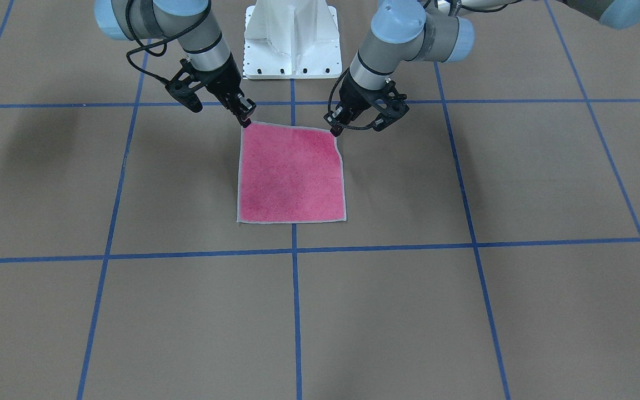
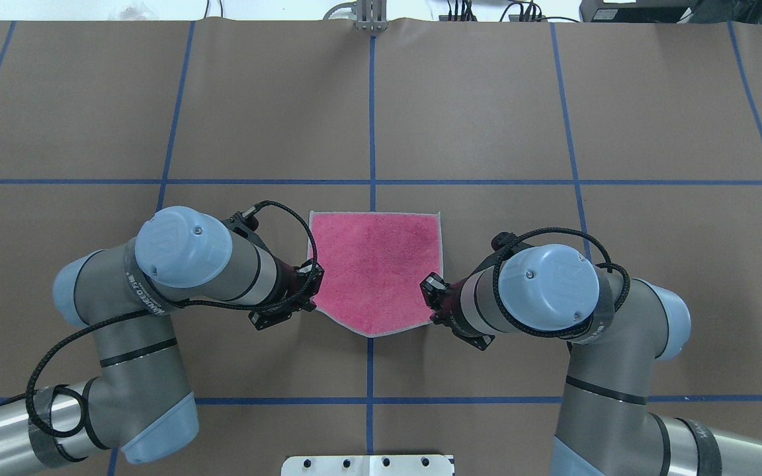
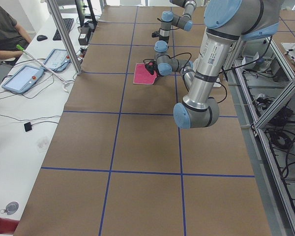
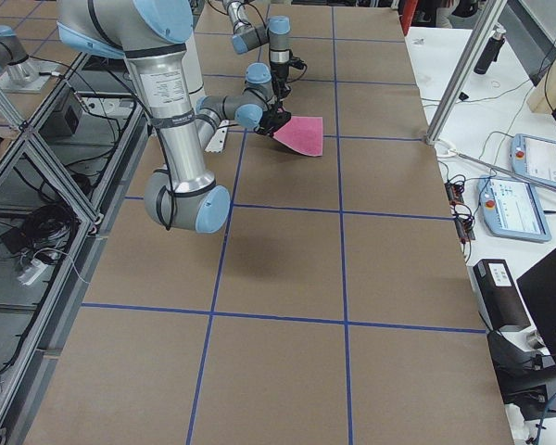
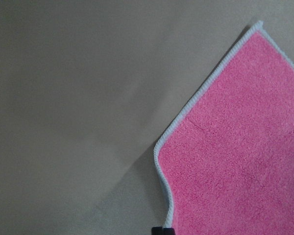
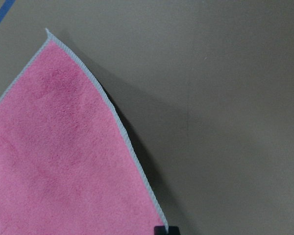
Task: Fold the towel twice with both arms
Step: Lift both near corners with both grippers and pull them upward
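Observation:
The towel [image 1: 291, 173] lies pink face up at the table's middle, and its far edge [image 2: 374, 213] rests flat. My left gripper [image 1: 335, 131] is shut on the towel's near left corner. In the overhead view this gripper [image 2: 313, 295] sits at the cloth's left side. My right gripper [image 1: 245, 120] is shut on the near right corner, beside the cloth's right side [image 2: 431, 301]. Both wrist views show the stitched edge [image 5: 186, 117] [image 6: 122, 132] running to a fingertip, with shadow under the raised cloth. Between the grippers the near edge sags to a point [image 2: 369, 333].
Brown paper with blue tape lines [image 1: 294, 311] covers the table. The white pedestal base [image 1: 291, 39] stands just behind the towel. To one side, a white bench holds tablets [image 3: 24, 78] and cables, and a seated person [image 3: 2, 34] shows at its end.

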Available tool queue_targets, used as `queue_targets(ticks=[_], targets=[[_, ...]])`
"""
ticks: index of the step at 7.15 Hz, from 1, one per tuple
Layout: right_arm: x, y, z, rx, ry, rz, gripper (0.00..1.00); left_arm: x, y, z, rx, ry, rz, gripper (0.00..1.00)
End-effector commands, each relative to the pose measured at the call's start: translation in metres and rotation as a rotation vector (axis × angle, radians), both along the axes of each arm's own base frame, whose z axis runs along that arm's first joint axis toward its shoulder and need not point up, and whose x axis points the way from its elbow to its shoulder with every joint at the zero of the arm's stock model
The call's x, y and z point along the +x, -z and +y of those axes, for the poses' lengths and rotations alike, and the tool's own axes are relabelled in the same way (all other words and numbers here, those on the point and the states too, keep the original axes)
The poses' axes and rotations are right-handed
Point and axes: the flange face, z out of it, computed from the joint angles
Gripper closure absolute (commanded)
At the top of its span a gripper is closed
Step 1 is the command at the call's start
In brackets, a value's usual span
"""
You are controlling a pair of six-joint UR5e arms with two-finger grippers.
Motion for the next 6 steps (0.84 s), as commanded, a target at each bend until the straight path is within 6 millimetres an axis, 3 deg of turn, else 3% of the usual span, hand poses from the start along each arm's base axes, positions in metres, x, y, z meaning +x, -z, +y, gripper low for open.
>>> queue_targets(ticks=[1, 2, 4, 6], targets=[[0.006, 0.002, -0.010, -0.005, -0.017, 0.022, 1.00, -0.011, 0.006, -0.021, 0.009, 0.037, 0.006, 1.00], [0.010, 0.002, -0.029, -0.021, -0.029, 0.020, 1.00, -0.015, 0.013, -0.036, 0.013, 0.062, 0.010, 1.00], [0.010, 0.007, -0.068, -0.063, -0.038, 0.013, 1.00, 0.001, 0.018, -0.063, 0.000, 0.090, -0.008, 1.00], [-0.001, 0.009, -0.098, -0.077, -0.053, 0.026, 1.00, 0.007, 0.015, -0.080, -0.003, 0.106, -0.020, 1.00]])
